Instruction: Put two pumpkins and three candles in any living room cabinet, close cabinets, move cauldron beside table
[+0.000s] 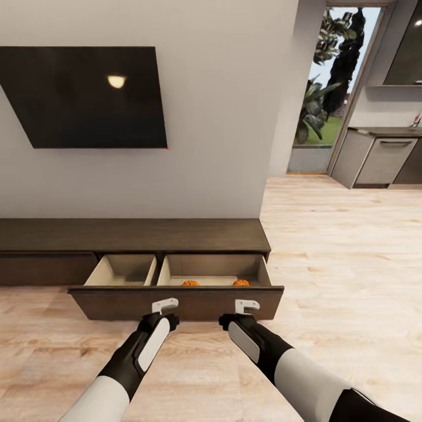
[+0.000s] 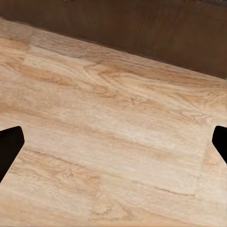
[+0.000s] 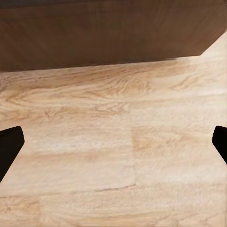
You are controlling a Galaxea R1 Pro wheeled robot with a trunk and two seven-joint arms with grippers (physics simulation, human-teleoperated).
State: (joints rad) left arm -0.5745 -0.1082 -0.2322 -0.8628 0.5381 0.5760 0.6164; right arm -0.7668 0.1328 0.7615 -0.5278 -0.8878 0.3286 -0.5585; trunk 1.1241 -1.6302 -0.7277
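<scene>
There are two orange pumpkins point(image 1: 190, 283) point(image 1: 241, 283) in the open drawer point(image 1: 176, 303). The drawer has two boxes inside. There is one long brown cabinet point(image 1: 129, 234), one black TV point(image 1: 88, 97) on the wall, and two robot arms point(image 1: 138, 357) point(image 1: 275, 357).

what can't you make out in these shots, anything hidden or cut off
- Head view: the pumpkins show just their tops; the open drawer's front panel hides the rest and the near drawer floor, so candles there cannot be ruled out.
- Head view: the cabinet is cut off at the left edge.
- Wrist views: left gripper and right gripper fingertips are cut off at the frame sides.
</scene>
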